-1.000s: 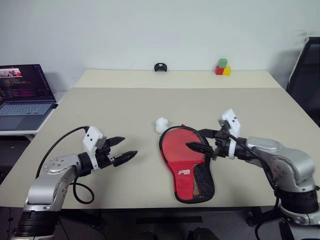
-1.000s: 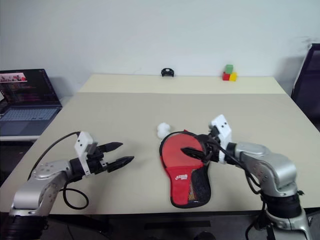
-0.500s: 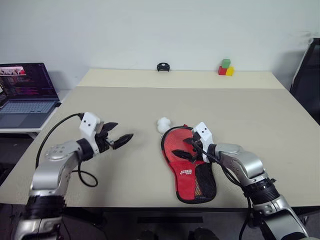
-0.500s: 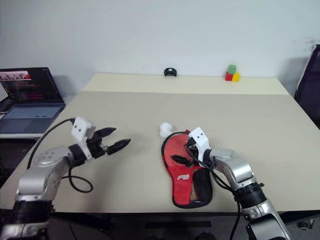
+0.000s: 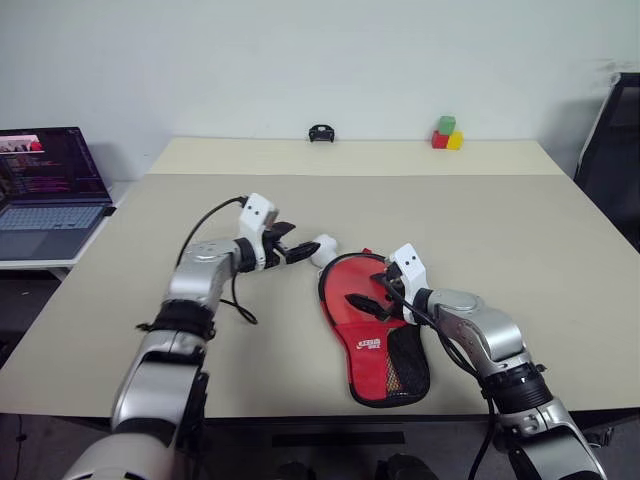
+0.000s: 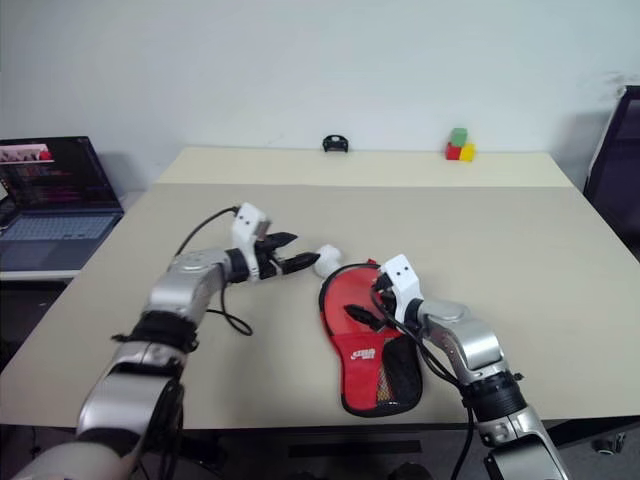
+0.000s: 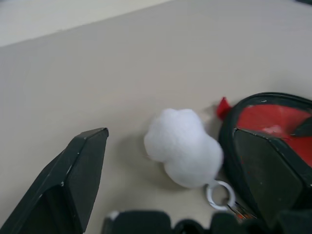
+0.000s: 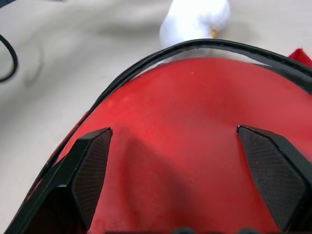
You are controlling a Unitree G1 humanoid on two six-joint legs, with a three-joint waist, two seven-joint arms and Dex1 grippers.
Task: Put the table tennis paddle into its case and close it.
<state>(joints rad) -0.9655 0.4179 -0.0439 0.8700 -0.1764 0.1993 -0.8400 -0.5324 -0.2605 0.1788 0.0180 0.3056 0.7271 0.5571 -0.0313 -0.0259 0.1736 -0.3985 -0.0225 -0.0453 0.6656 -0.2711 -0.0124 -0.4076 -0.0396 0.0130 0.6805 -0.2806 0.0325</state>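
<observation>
Left tool [image 5: 298, 249] spread beside white pom-pom [image 7: 183, 146], right tool [image 5: 368, 292] spread over red case [image 5: 375, 345] on table [image 5: 500, 220].

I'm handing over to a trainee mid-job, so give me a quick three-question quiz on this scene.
1. True or false: the left gripper has its fingers open.
2. What lies between the left gripper's fingers? A) the white fluffy pompom B) a green block C) the laptop
3. Over what does the right gripper hover?

Key: 1 true. 2 A, not gripped. 3 the round red part of the case on the table, fingers open.
</observation>
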